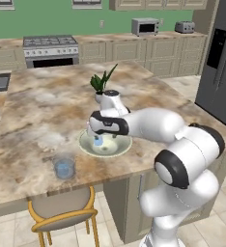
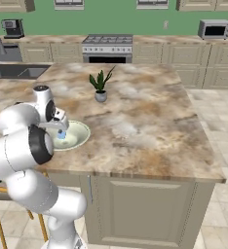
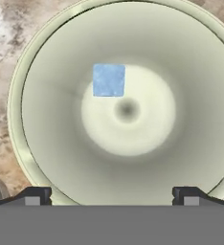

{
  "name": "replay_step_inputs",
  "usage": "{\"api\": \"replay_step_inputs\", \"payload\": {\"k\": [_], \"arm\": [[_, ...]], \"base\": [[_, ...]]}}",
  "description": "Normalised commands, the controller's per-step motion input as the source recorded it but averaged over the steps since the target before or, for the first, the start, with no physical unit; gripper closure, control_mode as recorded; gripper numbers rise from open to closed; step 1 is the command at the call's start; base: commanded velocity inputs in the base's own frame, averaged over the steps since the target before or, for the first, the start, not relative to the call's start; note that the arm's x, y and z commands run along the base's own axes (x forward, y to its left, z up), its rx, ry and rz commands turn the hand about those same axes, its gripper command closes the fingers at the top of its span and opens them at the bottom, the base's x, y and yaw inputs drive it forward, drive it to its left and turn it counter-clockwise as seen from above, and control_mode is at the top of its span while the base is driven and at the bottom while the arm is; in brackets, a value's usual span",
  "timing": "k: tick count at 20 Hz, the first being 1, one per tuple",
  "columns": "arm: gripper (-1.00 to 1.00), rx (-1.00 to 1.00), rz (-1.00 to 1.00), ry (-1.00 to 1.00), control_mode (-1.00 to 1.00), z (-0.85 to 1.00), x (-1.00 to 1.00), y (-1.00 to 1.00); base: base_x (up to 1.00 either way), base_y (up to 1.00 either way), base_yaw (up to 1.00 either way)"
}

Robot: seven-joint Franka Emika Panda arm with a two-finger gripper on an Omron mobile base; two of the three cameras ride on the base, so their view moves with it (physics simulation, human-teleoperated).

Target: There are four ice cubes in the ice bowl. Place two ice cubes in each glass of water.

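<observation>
Gripper (image 3: 112,194), fingers spread and empty, above the ice bowl (image 3: 42,158) near the island's front edge; one ice cube (image 3: 108,80) beside the bowl's centre, likely light, rigid and slippery, best pinched across opposite flat faces.

Ice bowl (image 3: 47,143) – cream to pale green, lighter rim, w/ a dark spot at its centre. Ice cube (image 3: 108,80) – light blue, translucent. Glass of water (image 1: 64,167) clear w/ bluish tint. Counter (image 2: 145,126) mottled tan-brown marble. Plant (image 2: 100,80) green in a small grey pot. Chair (image 1: 62,212) yellow frame, grey seat.
</observation>
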Motion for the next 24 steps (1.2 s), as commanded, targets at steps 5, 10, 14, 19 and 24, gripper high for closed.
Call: {"api": "replay_step_inputs", "payload": {"k": [5,10,14,19,24], "arm": [[-1.00,0.00,-0.01,0.00,-1.00,-0.11,0.16,0.00],[-1.00,0.00,0.00,0.00,-1.00,-0.07,0.11,0.00],[-1.00,0.00,0.00,0.00,-1.00,-0.08,0.11,0.00],[-1.00,0.01,0.00,0.00,-1.00,-0.15,0.13,0.00],[-1.00,0.01,-0.01,0.00,-1.00,-0.21,0.09,0.00]], "base": [[0.00,0.00,0.00],[0.00,0.00,0.00],[0.00,0.00,0.00],[0.00,0.00,0.00],[0.00,0.00,0.00]]}}
